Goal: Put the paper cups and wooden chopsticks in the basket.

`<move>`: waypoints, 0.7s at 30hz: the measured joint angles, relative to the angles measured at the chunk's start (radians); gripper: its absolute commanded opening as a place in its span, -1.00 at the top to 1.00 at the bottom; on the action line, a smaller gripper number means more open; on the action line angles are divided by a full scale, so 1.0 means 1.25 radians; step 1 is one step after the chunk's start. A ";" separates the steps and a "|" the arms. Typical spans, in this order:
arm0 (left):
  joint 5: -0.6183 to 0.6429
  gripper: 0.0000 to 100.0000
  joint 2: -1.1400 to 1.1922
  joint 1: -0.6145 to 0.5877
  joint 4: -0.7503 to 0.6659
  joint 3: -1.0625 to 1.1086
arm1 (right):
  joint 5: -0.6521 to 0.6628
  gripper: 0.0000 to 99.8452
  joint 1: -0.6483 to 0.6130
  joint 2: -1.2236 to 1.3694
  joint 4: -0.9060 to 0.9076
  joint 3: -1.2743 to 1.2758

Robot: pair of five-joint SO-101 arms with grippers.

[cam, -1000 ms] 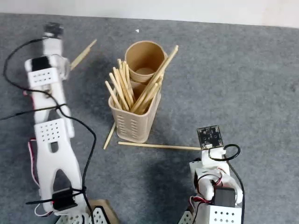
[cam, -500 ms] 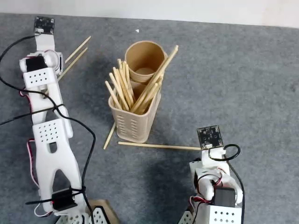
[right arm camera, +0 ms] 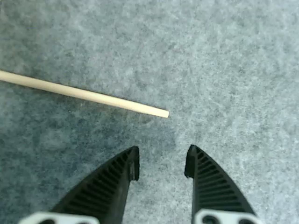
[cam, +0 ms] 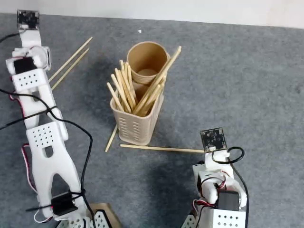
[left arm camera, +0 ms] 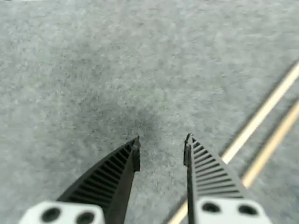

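Your right gripper (right arm camera: 162, 163) hangs parted and empty, and one chopstick (right arm camera: 84, 94) ends just beyond its fingertips. Your left gripper (left arm camera: 162, 151) is also spread and holds nothing, with a pair of chopsticks (left arm camera: 259, 116) lying just beside one finger. Farther off, between the two grippers, the basket (cam: 137, 128) holds paper cups (cam: 147, 57) and a bundle of chopsticks (cam: 124, 90). A short chopstick (cam: 111, 137) lies just beside its base.
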 measured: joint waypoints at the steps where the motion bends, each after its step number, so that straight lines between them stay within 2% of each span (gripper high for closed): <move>1: 0.000 0.64 0.036 -0.001 -0.033 0.000 | 0.000 0.66 0.000 0.000 0.000 0.000; 5: 0.002 0.64 0.156 0.001 -0.139 -0.006 | 0.000 0.66 0.000 0.000 0.000 0.000; 10: 0.004 0.64 0.193 0.001 -0.140 -0.022 | 0.000 0.66 0.000 0.000 0.000 0.000; 14: 0.002 0.64 0.169 0.002 -0.031 -0.026 | 0.000 0.66 0.000 0.000 0.000 0.000; 21: -0.086 0.64 0.079 0.015 0.295 -0.026 | 0.000 0.66 0.000 0.000 0.000 0.000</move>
